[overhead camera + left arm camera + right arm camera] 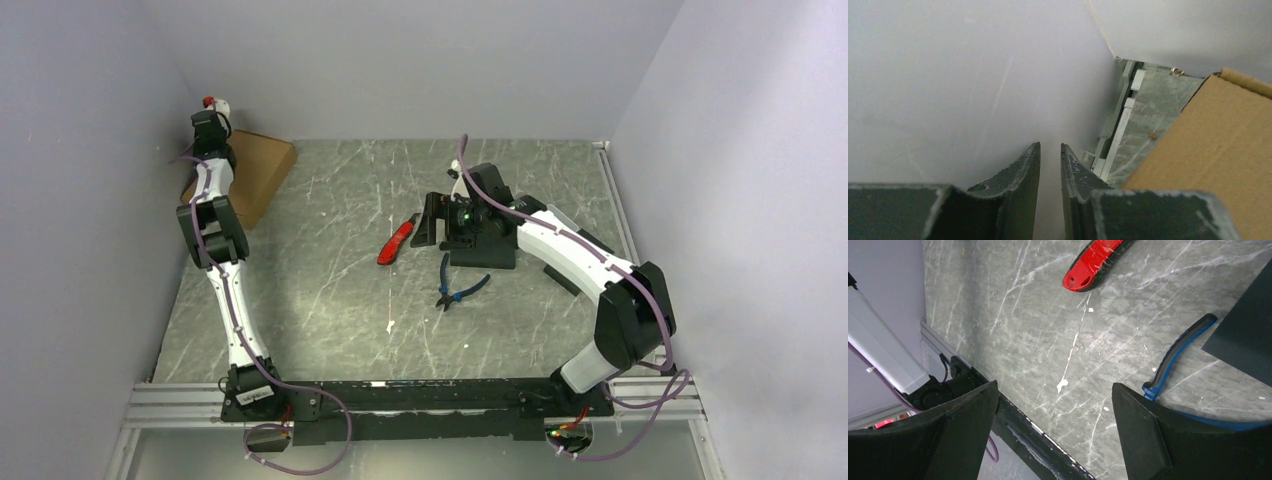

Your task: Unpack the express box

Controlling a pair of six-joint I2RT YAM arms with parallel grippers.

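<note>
The express box (255,170) is a flat brown carton lying in the far left corner, partly hidden by my left arm. In the left wrist view its plain cardboard face (1213,150) fills the right side. My left gripper (212,112) is beside the box's left edge, facing the wall. Its jaws (1050,150) stand nearly together with a thin gap and hold nothing. My right gripper (445,222) is open and empty over mid-table, above a flat black pad (482,252). In the right wrist view the gripper (1055,405) spans bare table.
A red utility knife (396,242) (1093,262) and blue-handled pliers (455,285) (1178,352) lie mid-table. The black pad's corner (1248,335) shows at right. Another black pad (566,281) lies under the right arm. A metal rail (1118,130) runs along the left wall (948,75).
</note>
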